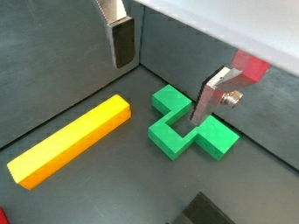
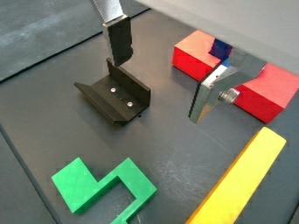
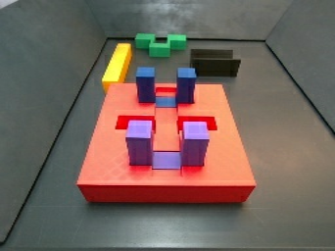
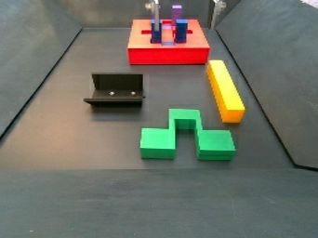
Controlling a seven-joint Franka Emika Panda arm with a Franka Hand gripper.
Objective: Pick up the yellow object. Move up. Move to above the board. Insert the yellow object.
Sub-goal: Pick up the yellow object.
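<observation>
**Pickup not yet begun: bar lies free beside the green block**

The first step is in hand. The yellow object [image 4: 225,89] lies flat on the dark floor, just beside the green notched block [image 4: 184,136] and apart from it, with the board [image 4: 169,44] beyond its far end. Nothing grips it.

The gripper [image 1: 163,66] hangs above the floor, jaws spread wide and empty; its silver fingers [image 1: 121,39] show in both wrist views with nothing held between them. The fixture [image 2: 114,94] stands on the far side of the green block from the bar.

Next, I judge, the gripper must shift sideways over the bar's middle so the jaws straddle its narrow width, then descend and close.
</observation>
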